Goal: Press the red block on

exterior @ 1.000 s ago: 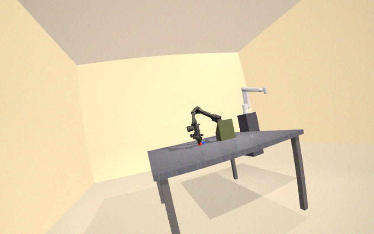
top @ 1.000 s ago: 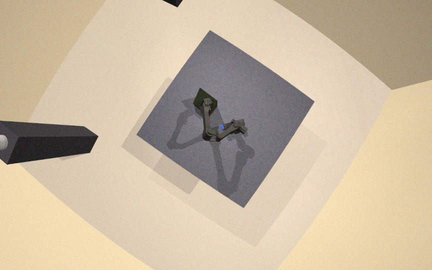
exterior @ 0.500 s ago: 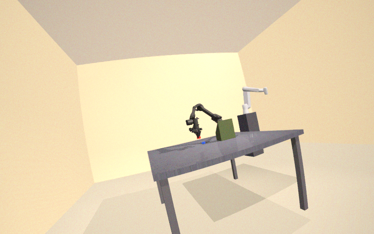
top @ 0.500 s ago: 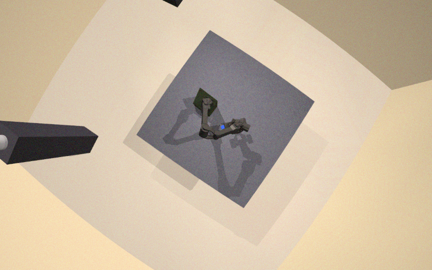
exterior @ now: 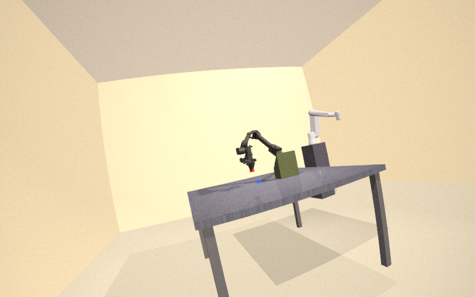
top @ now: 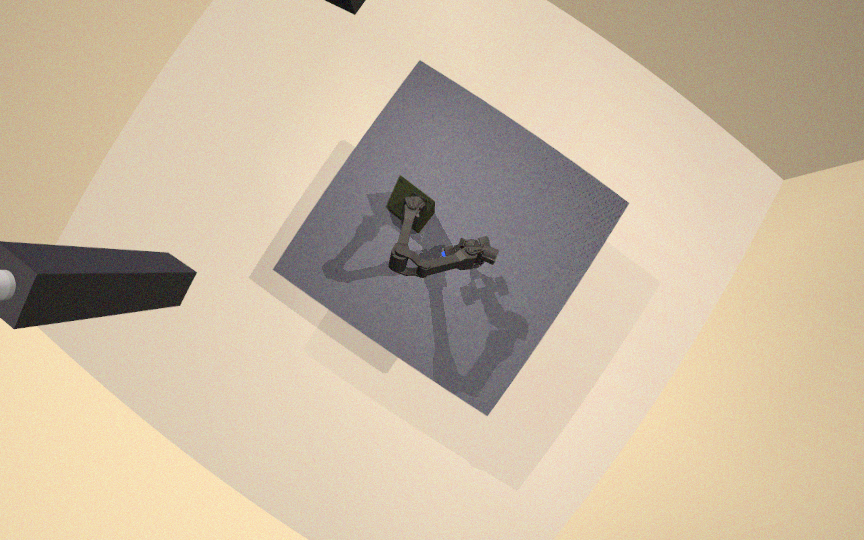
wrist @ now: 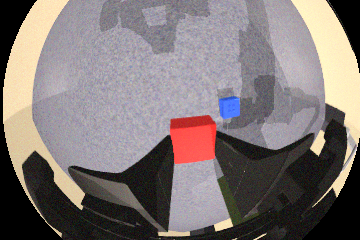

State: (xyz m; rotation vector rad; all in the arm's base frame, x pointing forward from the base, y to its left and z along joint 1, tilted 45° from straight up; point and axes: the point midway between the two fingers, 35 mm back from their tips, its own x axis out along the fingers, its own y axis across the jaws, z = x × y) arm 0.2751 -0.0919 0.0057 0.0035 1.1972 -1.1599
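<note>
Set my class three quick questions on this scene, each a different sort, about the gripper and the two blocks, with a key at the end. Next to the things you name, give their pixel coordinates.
1. True or false: the red block (exterior: pixel 252 170) (wrist: pixel 194 142) is pressed onto the blue block (top: pixel 443 253) (exterior: pixel 258 181) (wrist: pixel 229 107).
2. Fill in the missing word: the gripper (exterior: pixel 252 169) (wrist: pixel 192 137) is closed on the ____ block.
3. Multiple choice: where is the blue block?
A) on the green box
B) on the table (top: pixel 522 167) (exterior: pixel 231 199) (wrist: pixel 125 80)
C) under the table

Key: 1. false; 2. red; 3. B
</note>
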